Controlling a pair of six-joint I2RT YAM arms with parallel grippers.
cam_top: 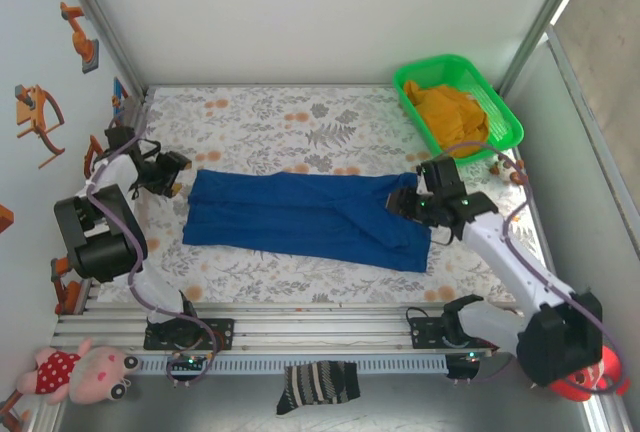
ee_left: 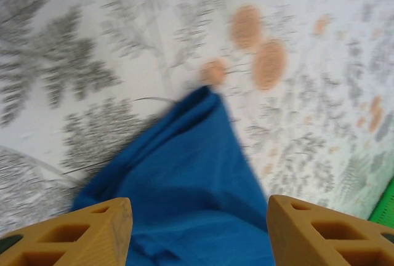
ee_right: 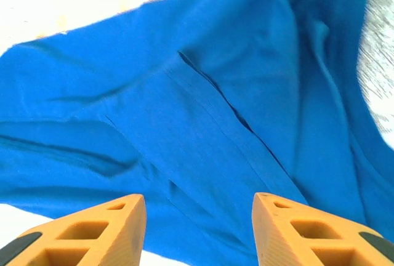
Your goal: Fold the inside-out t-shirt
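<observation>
The inside-out t-shirt (cam_top: 305,217) lies folded into a long royal-blue band across the middle of the table. My left gripper (cam_top: 172,177) hovers at the shirt's left end; in the left wrist view its orange fingers (ee_left: 92,235) stand apart, open, over the blue cloth (ee_left: 191,192), with nothing between them. My right gripper (cam_top: 412,204) is over the shirt's right end. Its orange fingers (ee_right: 301,232) also stand open above the wrinkled blue cloth (ee_right: 184,112), which lies loose beneath them.
A green basket (cam_top: 505,112) holding a mustard-yellow garment (cam_top: 452,112) stands at the back right. The floral tablecloth (cam_top: 300,122) is bare behind the shirt. A striped sock (cam_top: 318,387) and a pink plush toy (cam_top: 85,370) lie in front of the arm rail.
</observation>
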